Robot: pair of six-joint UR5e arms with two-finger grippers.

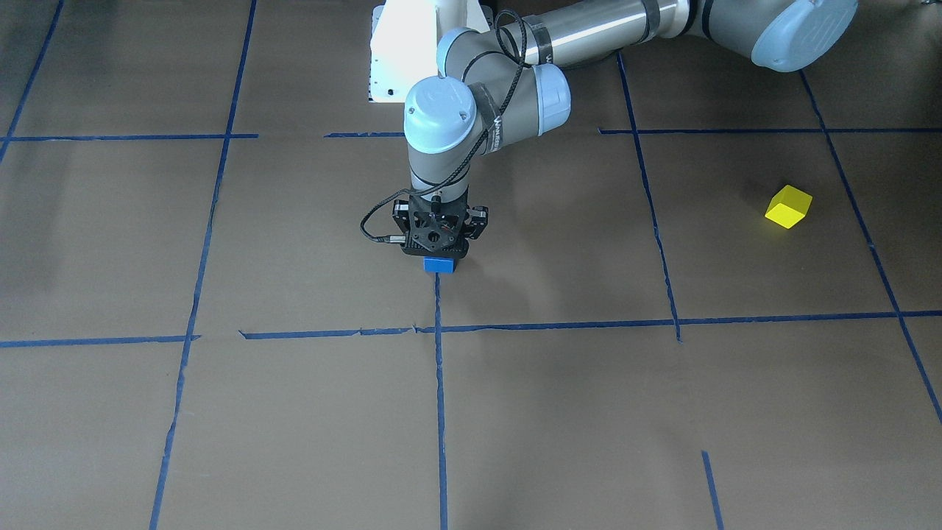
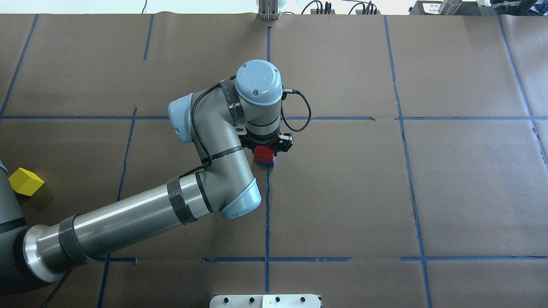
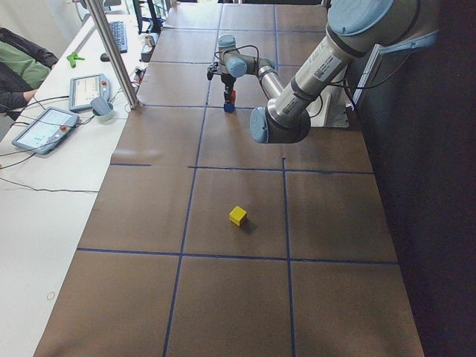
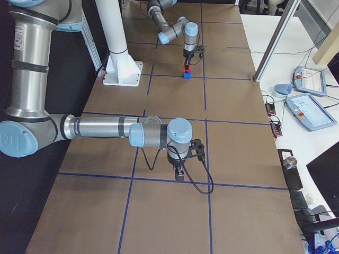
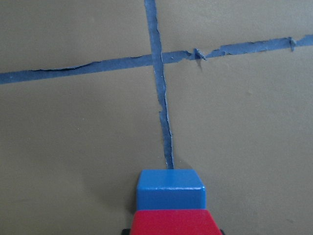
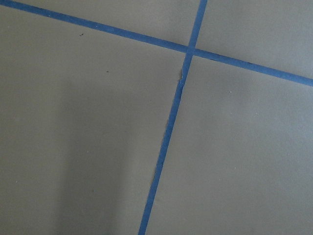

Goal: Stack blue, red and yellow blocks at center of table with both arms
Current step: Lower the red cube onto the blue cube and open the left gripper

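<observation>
Matt brown paper (image 2: 342, 192) under torn blue tape (image 5: 161, 122); the blue block (image 5: 169, 188) looks smooth, faintly glossy.

Brown paper covered the worktop (image 2: 471, 192), divided into a grid by blue tape lines (image 2: 266, 214) that were torn and gapped in places. A white side bench (image 3: 44, 223) adjoined one long edge. On it lay a teach pendant (image 3: 44, 128), a second pendant (image 3: 88, 91), a keyboard (image 3: 117, 33), a pale blue cup-like item (image 3: 103, 109) and loose black cables (image 3: 30, 187). A metal post (image 3: 114, 56) rose at the bench's edge. A seated person (image 3: 15, 73) in green was partly visible.
</observation>
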